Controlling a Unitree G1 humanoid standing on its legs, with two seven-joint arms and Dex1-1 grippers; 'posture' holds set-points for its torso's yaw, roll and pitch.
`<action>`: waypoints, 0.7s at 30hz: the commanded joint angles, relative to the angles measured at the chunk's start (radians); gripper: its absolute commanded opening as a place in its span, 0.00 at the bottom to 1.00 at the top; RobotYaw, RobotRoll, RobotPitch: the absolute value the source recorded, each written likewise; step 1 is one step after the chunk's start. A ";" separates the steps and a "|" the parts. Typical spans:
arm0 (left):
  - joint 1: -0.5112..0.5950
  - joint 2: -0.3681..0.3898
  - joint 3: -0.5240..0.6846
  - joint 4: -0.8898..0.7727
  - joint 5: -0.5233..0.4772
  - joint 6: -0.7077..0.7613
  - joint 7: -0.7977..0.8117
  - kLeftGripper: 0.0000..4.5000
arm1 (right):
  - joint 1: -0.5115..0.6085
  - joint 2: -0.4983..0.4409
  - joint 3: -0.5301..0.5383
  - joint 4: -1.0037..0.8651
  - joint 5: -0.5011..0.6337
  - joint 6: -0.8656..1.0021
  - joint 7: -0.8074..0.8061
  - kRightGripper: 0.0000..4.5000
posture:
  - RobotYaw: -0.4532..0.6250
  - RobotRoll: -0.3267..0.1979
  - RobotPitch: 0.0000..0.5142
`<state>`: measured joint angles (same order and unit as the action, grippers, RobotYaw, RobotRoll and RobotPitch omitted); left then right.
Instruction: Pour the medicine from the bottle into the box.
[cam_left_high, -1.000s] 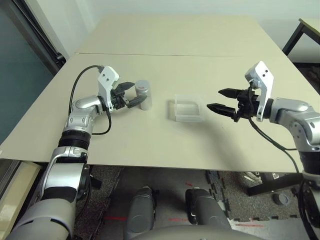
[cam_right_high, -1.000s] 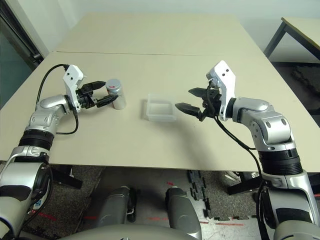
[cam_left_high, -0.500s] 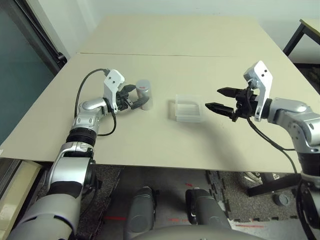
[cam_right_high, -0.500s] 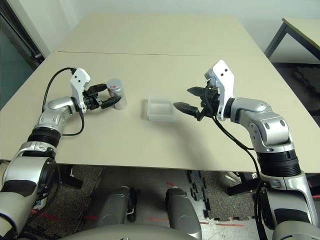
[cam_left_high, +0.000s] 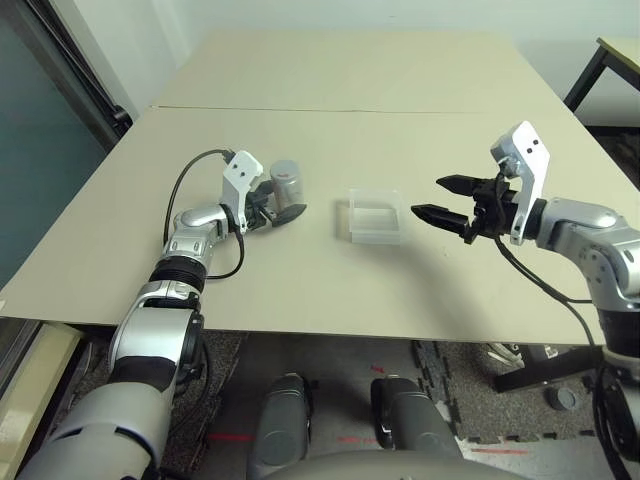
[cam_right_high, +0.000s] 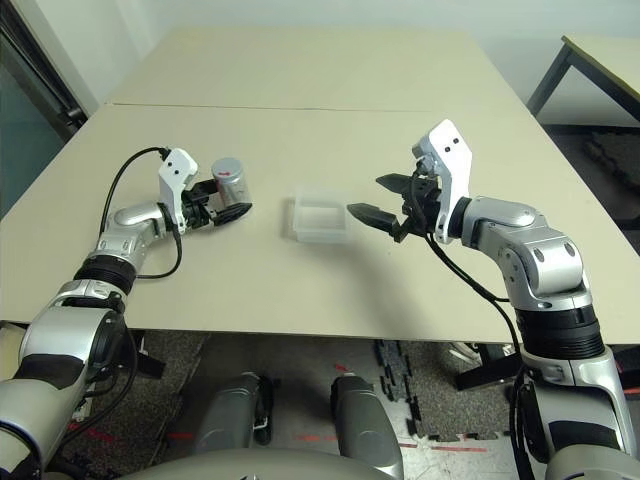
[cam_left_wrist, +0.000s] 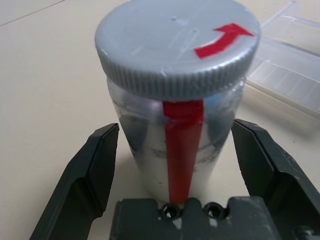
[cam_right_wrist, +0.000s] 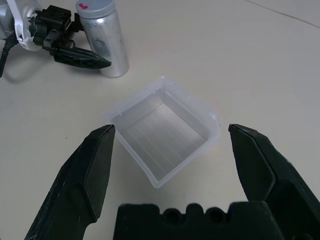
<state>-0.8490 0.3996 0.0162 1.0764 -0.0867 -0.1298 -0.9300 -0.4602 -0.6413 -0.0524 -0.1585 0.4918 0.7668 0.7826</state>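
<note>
While the bottle (cam_left_wrist: 177, 100) stands upright on the bench (cam_left_high: 300, 260), the left gripper (cam_left_wrist: 182, 175) reaches around its lower body with fingers spread, one black finger (cam_left_wrist: 87, 175) on each side and a narrow gap showing between each finger and the bottle wall. Its grey cap bears a red arrow mark on top, and a red strip runs down the side facing the gripper's palm. Beyond the bottle from this gripper, a corner of the box (cam_left_wrist: 295, 65) lies on the bench.

Across the bench, the right gripper (cam_left_high: 438, 198) hovers above the surface with its two fingers wide apart and holding nothing. Just ahead of its fingertips sits the box, clear and shallow, open side up, resting flat on the bench with no contents I can make out. From the right wrist camera the box lies between the two spread fingers (cam_right_wrist: 95, 170) and a little ahead of them, apart from both, while the bottle and the left gripper stand farther on, past the box.
</note>
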 joint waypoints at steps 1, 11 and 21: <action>-0.017 -0.008 0.000 0.028 0.016 -0.016 0.019 0.99 | 0.006 0.002 -0.009 -0.024 0.012 0.011 -0.009 1.00 | 0.37 0.62 0.21; -0.023 -0.018 0.003 0.049 0.019 -0.003 0.034 0.78 | -0.009 0.018 0.000 -0.015 0.012 0.010 -0.017 1.00 | 0.38 0.62 0.21; -0.039 -0.024 0.023 -0.063 -0.028 0.066 -0.036 0.56 | -0.044 0.039 0.016 0.056 -0.011 -0.024 -0.004 1.00 | 0.42 0.62 0.19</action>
<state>-0.8628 0.3723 0.0286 1.0703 -0.0876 -0.0920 -0.9281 -0.4961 -0.6062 -0.0509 -0.1252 0.4891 0.7545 0.7716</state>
